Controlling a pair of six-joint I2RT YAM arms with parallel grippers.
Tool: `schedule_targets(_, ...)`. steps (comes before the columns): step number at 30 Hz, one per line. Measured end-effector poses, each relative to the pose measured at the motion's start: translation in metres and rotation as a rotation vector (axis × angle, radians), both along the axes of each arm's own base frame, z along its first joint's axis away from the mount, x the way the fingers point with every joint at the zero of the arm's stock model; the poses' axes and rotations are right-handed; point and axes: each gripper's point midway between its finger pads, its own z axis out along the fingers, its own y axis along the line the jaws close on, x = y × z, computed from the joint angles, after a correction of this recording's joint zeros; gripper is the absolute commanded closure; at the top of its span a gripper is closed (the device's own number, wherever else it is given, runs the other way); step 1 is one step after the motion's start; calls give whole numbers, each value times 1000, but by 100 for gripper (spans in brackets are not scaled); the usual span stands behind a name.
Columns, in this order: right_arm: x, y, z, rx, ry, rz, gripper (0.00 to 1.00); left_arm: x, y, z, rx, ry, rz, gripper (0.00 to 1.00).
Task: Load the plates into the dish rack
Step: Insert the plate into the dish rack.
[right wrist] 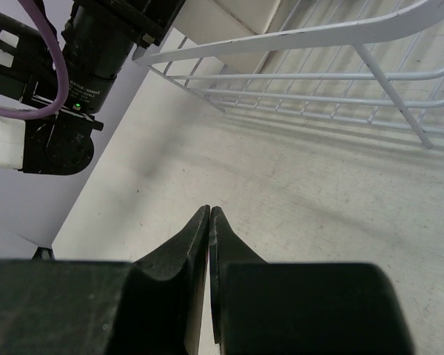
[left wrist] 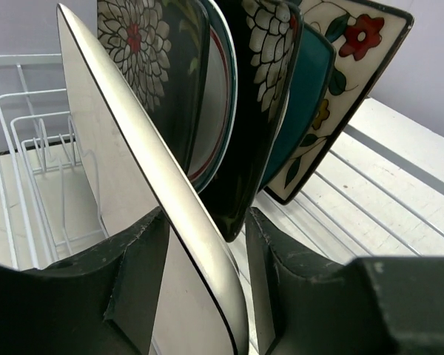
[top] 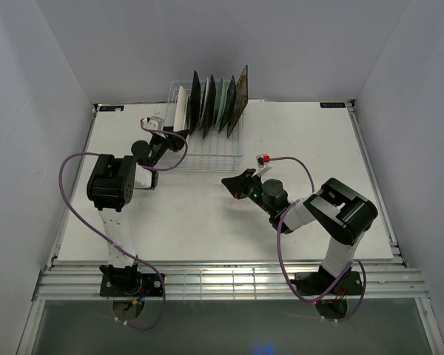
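The white wire dish rack (top: 207,159) stands at the back of the table with several plates upright in its slots. Nearest the left end is the white rectangular plate (top: 181,109), leaning. In the left wrist view its rim (left wrist: 126,155) runs between my left gripper's (left wrist: 207,218) fingers (left wrist: 281,274), which stand apart with a gap beside the rim. Behind it stand a dark floral plate (left wrist: 152,66), a round green-rimmed plate (left wrist: 218,96), a second dark floral plate (left wrist: 259,81), a teal plate (left wrist: 311,89) and a cream floral plate (left wrist: 348,66). My right gripper (top: 233,183) hovers shut and empty over the table (right wrist: 209,211).
The near half of the rack (left wrist: 29,148) holds bare wire prongs. In the right wrist view the rack's front corner (right wrist: 318,33) lies ahead, and the left arm's wrist (right wrist: 81,74) is at upper left. The table's white walls close in at left, right and back.
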Motion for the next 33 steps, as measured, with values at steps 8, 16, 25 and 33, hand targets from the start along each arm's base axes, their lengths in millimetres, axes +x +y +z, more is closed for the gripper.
schedule_targets(8,-4,-4,-7,-14,14,0,92,14,4,24,-25,-31,-25,48)
schedule_targets(16,-5,-8,-6,-13,14,-2,92,25,3,28,-18,24,-30,50)
schedule_targets(25,-10,-10,-12,-19,29,8,92,30,8,28,41,104,-33,48)
schedule_targets(33,-15,-13,-18,-22,52,11,92,15,8,35,110,132,-90,43)
